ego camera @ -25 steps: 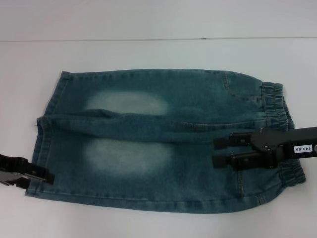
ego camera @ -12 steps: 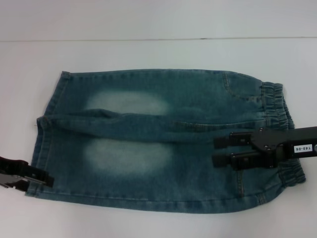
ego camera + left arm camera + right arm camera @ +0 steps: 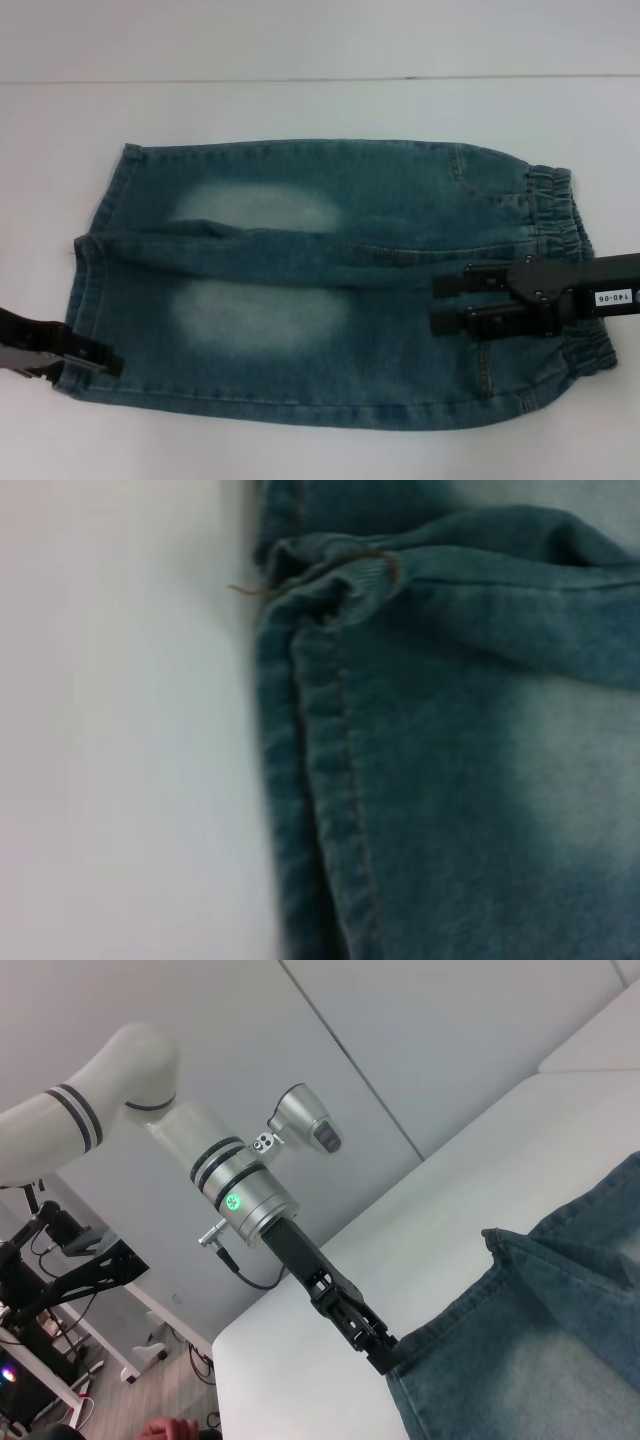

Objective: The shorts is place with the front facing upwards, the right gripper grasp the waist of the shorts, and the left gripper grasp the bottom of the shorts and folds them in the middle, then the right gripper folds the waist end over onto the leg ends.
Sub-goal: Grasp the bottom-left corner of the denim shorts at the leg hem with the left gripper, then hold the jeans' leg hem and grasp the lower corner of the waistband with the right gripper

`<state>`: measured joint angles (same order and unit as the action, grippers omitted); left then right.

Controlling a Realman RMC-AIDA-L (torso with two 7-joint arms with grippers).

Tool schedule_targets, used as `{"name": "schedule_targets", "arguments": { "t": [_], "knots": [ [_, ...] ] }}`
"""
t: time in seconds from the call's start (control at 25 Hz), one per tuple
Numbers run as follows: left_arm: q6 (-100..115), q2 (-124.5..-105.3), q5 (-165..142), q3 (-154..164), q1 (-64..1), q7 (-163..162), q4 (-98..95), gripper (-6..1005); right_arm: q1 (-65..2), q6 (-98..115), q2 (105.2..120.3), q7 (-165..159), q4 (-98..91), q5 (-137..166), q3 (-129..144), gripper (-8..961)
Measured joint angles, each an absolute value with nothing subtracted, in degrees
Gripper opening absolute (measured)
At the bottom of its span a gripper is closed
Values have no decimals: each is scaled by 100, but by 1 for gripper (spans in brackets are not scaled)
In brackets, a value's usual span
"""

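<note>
**Denim shorts flat on the bench, first fold not yet made**

The long blue washed-denim shorts (image 3: 330, 285) lie spread face-up on the white bench (image 3: 300, 110), unfolded. The black labelled right hand (image 3: 437, 304) hovers over the cloth just inside the gathered elastic waist (image 3: 560, 225), its fingers apart and nothing gripped. The black left hand (image 3: 108, 362) sits at the near corner of the flat stitched leg hems (image 3: 95, 265); whether it has closed cannot be told. Both folds appear outstanding.

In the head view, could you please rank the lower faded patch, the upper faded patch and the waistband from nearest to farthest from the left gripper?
From the left gripper:
1. Lower faded patch, on the near leg.
2. Upper faded patch, on the far leg.
3. Waistband, at the opposite end, by the right gripper.
</note>
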<state>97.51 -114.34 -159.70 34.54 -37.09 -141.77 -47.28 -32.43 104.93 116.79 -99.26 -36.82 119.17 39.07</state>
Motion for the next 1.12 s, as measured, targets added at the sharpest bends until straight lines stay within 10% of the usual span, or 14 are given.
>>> {"name": "schedule_targets", "arguments": {
  "t": [0.56, 1.12],
  "knots": [
    [9845, -11457, -15965, 3454, -3768, -14010, -4779, 835, -3243, 10491, 11674, -9921, -3687, 11917, 3885, 824],
    [9805, -11471, -15979, 3454, -3735, -13837, -4799, 140, -3243, 10476, 11680, -9926, -3688, 11918, 3865, 824]
  ]
}}
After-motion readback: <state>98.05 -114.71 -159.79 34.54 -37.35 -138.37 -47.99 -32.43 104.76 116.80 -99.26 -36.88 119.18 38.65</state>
